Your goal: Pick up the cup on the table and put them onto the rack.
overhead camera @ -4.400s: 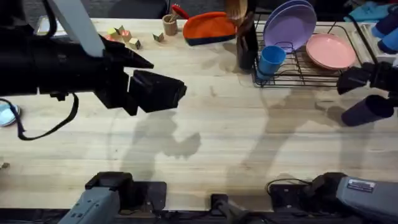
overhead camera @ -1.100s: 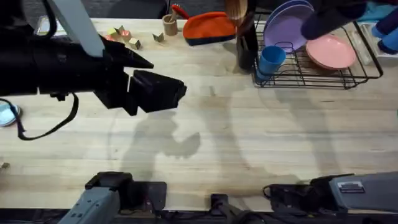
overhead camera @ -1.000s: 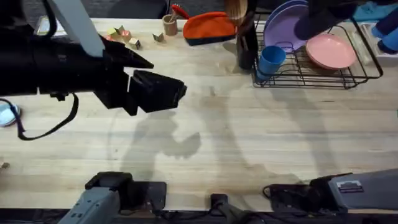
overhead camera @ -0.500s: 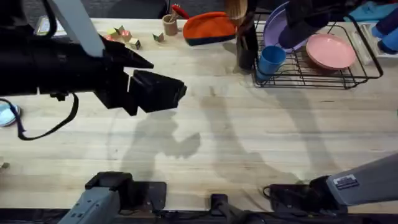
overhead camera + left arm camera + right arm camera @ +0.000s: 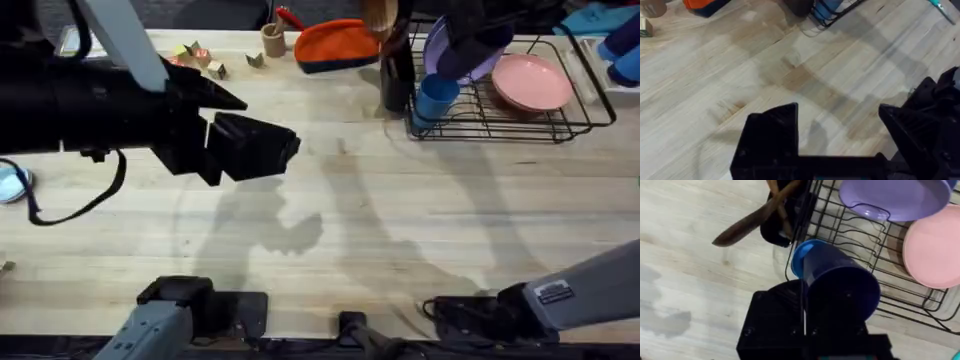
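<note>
A dark purple cup (image 5: 462,58) hangs over the left part of the black wire rack (image 5: 560,125), and my right gripper (image 5: 483,32) is shut on it. In the right wrist view the purple cup (image 5: 842,297) fills the space between the fingers of the right gripper (image 5: 822,322), just above and beside the blue cup (image 5: 807,255). The blue cup (image 5: 437,96) stands upright in the rack's front left corner. My left gripper (image 5: 255,145) hovers high over the left half of the table (image 5: 400,220). In its own view the left gripper (image 5: 840,132) is open with nothing between its fingers.
A pink plate (image 5: 531,82) and a purple plate (image 5: 437,42) sit in the rack. A black utensil holder (image 5: 396,75) with wooden spoons stands just left of the rack. An orange pouch (image 5: 335,45), a small wooden cup (image 5: 273,40) and wooden blocks (image 5: 203,58) line the far edge.
The right arm lifted the purple cup from the table at the right, carried it up over the rack and then leftward toward the blue cup. The left arm stayed still.
</note>
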### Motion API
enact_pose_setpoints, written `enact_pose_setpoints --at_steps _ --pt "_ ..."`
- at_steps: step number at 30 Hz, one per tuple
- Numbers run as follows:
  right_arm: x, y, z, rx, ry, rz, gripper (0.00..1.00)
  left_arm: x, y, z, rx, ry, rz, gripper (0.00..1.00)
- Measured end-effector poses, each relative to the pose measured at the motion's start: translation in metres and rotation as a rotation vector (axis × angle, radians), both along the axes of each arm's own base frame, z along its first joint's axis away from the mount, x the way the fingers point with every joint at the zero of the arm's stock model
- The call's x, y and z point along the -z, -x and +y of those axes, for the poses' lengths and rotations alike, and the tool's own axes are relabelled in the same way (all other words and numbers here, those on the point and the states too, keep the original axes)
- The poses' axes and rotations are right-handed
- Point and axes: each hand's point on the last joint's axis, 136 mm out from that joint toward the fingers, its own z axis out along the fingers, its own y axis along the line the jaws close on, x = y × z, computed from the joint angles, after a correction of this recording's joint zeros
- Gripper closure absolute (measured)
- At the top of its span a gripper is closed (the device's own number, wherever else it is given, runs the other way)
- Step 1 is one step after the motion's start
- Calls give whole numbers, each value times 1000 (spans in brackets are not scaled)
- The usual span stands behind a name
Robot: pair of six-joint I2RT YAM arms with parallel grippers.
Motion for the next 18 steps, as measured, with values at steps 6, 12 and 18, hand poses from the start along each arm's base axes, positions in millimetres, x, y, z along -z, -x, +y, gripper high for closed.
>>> enact_pose_setpoints --at_steps 6,12,18 --pt "14 -4 3 -5 8 36 971 0 0 0 0 0 0 7" --pt "14 -4 3 -5 8 36 971 0 0 0 0 0 0 7" --pt "14 -4 3 -5 9 38 971 0 0 0 0 0 0 7"
